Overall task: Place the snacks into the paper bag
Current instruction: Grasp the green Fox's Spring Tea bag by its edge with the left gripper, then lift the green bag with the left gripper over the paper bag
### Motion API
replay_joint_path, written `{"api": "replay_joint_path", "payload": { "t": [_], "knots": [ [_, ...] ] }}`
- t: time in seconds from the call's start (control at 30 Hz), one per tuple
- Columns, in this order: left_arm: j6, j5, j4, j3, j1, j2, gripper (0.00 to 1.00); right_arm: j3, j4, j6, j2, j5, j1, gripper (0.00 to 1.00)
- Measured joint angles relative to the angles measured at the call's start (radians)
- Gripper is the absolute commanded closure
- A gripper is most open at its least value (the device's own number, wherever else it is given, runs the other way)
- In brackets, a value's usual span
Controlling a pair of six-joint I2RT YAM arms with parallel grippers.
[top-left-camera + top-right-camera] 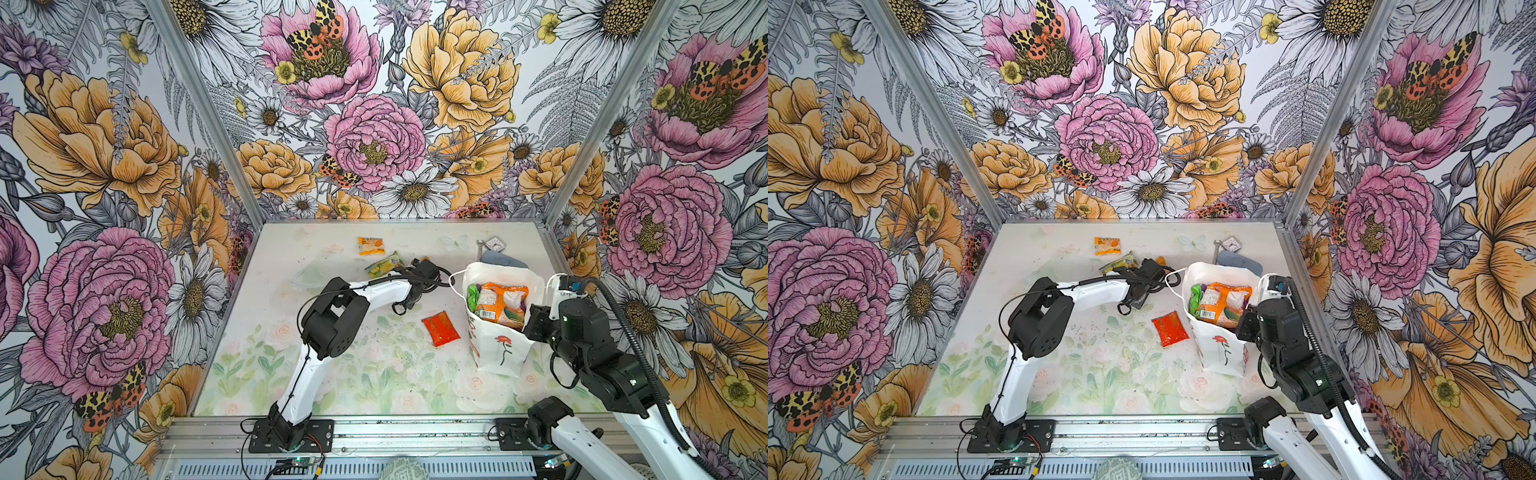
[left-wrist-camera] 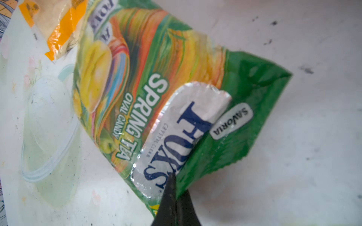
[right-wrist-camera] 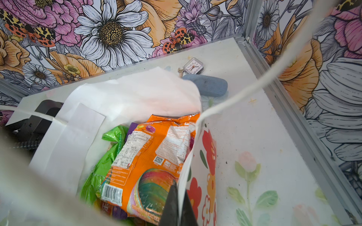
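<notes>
Left gripper: jaws together, clamped on the bottom edge of the FOX'S packet. The packet's long axis runs straight out from the fingertips, away from the bag. Can't tell if its far end is off the surface.

In both top views this gripper sits back-centre and the bag mouth is just to its right, near. So the coming move looks like a short carry rightward, then up over the near rim. The packet trails out on the opposite side, so it will likely need swinging round to go in end-first.

Right gripper: jaws together, pinching the bag's flower-printed side wall at the rim. The bag stands upright with its mouth held open.

Bag contents:
- orange packet on top, filling most of the mouth
- green packet beside it
- purple packet, only an edge showing

Looks fairly full, so snag risk at the rim.

Outside on the surface:
- red packet, just left of the bag, nearer the left arm
- small orange packet, at the back
</notes>
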Motion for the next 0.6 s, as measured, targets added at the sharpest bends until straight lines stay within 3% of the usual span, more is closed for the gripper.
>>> {"api": "replay_joint_path", "payload": {
  "t": [0.33,0.6],
  "knots": [
    [-0.099,0.064,0.122,-0.292,0.021,-0.307,1.00,0.000,0.004,0.003,0.002,-0.001,0.000,1.00],
    [-0.185,0.130,0.183,-0.428,0.016,-0.520,1.00,0.000,0.010,0.008,0.009,-0.002,0.000,1.00]
  ]
}}
